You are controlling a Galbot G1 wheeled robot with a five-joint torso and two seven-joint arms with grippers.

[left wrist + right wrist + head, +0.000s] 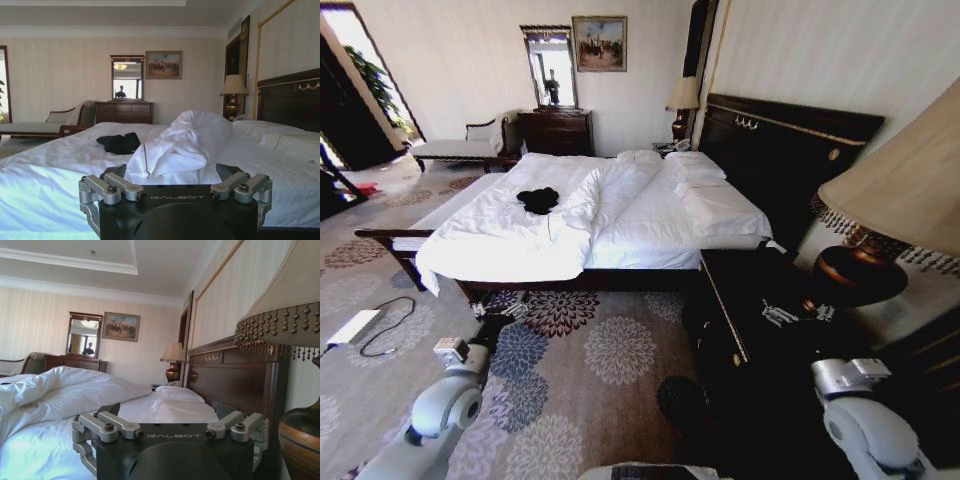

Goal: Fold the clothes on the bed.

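Centrally, clothes on bed

- You have one bed in front of you, with one dark headboard.
- You have one black T-shirt on the duvet, in a single bunched heap.
- You can count at least three white pillows by the headboard; whether more lie under them cannot be told.
- You see two table lamps: one near lamp and one far lamp.
- You have one dresser, one mirror, one framed painting and one chaise.
- You have two grippers: left gripper, right gripper.
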